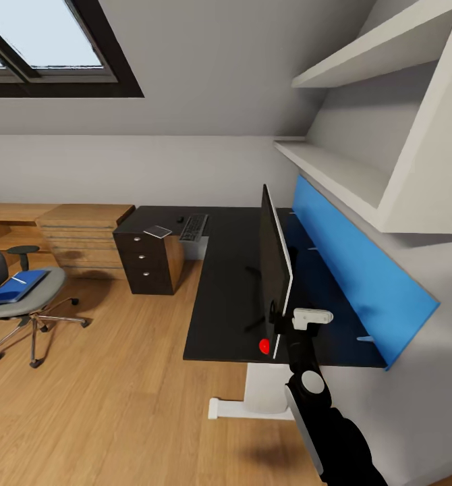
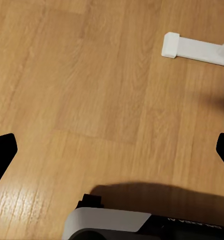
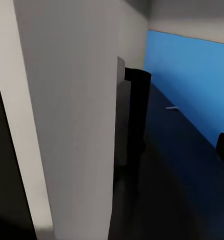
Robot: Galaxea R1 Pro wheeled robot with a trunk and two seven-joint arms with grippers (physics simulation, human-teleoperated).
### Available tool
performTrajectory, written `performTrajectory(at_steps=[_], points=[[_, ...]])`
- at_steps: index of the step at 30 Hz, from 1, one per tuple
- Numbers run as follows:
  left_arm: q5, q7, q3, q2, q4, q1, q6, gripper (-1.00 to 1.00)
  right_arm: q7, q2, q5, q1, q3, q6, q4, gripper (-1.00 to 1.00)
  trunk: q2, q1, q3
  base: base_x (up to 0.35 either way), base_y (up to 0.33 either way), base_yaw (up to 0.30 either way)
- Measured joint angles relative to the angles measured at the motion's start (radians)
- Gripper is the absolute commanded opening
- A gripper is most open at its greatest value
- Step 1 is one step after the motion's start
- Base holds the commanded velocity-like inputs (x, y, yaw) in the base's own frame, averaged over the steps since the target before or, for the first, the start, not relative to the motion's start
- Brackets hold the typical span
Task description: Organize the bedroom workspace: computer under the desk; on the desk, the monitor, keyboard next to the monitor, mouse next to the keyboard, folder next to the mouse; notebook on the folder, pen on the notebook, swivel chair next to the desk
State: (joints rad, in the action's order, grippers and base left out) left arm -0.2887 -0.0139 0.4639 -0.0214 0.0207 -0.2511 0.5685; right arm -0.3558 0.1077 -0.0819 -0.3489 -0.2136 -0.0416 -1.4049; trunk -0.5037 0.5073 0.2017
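1. desk (image 1: 219,297): large l-shaped unit with a flat black top, a white leg and a white foot (image 2: 192,49) resting on the wood floor (image 1: 104,398). a blue back panel (image 1: 361,277) runs along its wall side, under white wall shelves (image 1: 361,175).
2. swivel chair (image 1: 17,297): grey seat and back on a chrome star base, standing on the floor well apart from the desk, toward the head view's left edge.
3. monitor (image 1: 274,260): thin black screen seen edge-on with a pale rear face, upright on the desk top near the blue panel. in the right wrist view its light grey back (image 3: 71,115) and dark stand (image 3: 137,115) are very near the camera.
4. drawer cabinet (image 1: 148,260): dark front with three drawers and wood sides, at the far end of the desk.
5. folder (image 1: 17,287): blue, flat, lying on the chair seat.
6. keyboard (image 1: 193,227): black, flat on the far part of the desk top.
7. notebook (image 1: 158,231): small grey slab on the desk top, near the keyboard.
8. mouse (image 1: 180,219): small dark item just beside the keyboard.
9. right gripper (image 1: 300,322): raised at the monitor's near edge; jaw opening and any contact cannot be told.
10. left gripper (image 2: 112,150): pointing down at bare floor, fingers (image 2: 1,150) spread wide at the frame edges, holding nothing.
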Motion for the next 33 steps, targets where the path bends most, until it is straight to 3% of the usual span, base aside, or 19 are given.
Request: performTrajectory(at_steps=[33], points=[[0.000, 0.000, 0.000, 0.000, 0.000, 0.000, 0.000, 1.00, 0.000, 0.000, 0.000, 0.000, 0.000, 0.000, 0.005, 1.00, 0.000, 0.000, 0.000, 0.000, -0.021, 0.000]])
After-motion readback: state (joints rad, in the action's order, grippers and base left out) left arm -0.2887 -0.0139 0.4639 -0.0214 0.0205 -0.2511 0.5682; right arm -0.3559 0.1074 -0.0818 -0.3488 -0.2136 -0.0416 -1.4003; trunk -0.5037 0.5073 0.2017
